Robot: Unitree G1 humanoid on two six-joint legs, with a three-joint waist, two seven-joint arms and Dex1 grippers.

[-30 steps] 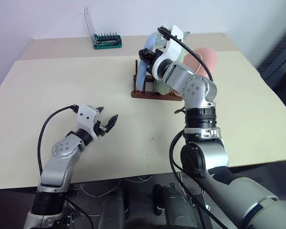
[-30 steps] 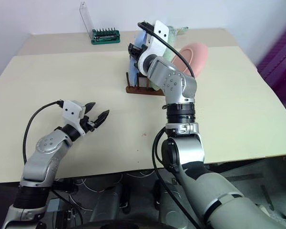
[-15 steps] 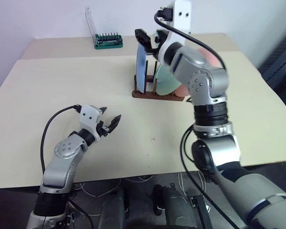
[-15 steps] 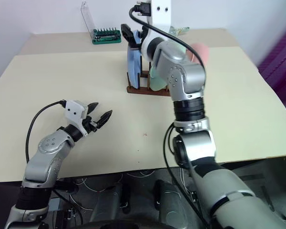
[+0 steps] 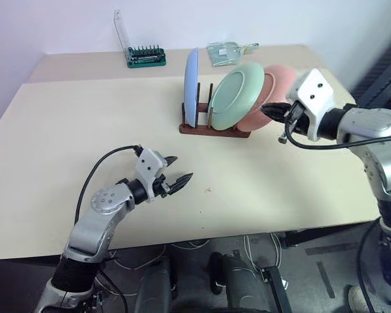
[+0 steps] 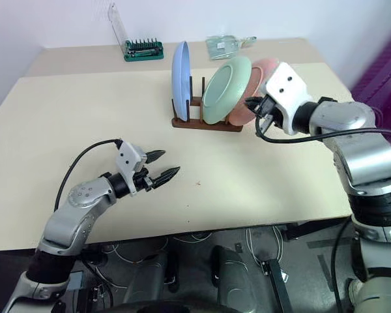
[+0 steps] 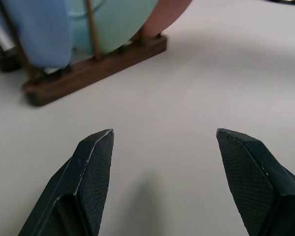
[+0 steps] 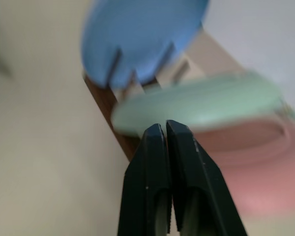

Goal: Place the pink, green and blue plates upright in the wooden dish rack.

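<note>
The blue plate (image 5: 191, 88) stands upright on edge at the left end of the wooden dish rack (image 5: 215, 131). Beside it the green plate (image 5: 238, 94) leans in the rack, and the pink plate (image 5: 275, 83) leans behind that at the right end. My right gripper (image 5: 268, 108) hovers just right of the pink plate, shut with nothing in it; its wrist view shows the closed fingertips (image 8: 157, 135) pointing at the plates. My left gripper (image 5: 177, 168) is open and empty, low over the table in front of the rack (image 7: 88, 71).
A green screwdriver-bit holder (image 5: 146, 57) with an upright clear lid sits at the table's far edge. A clear plastic dustpan (image 5: 225, 51) lies behind the rack. Bare beige tabletop (image 5: 65, 124) spreads left of and in front of the rack.
My right gripper let go of the blue plate, pulled away from the rack to the right and shut. The blue plate now stands alone. My left gripper shifted a little to the right.
</note>
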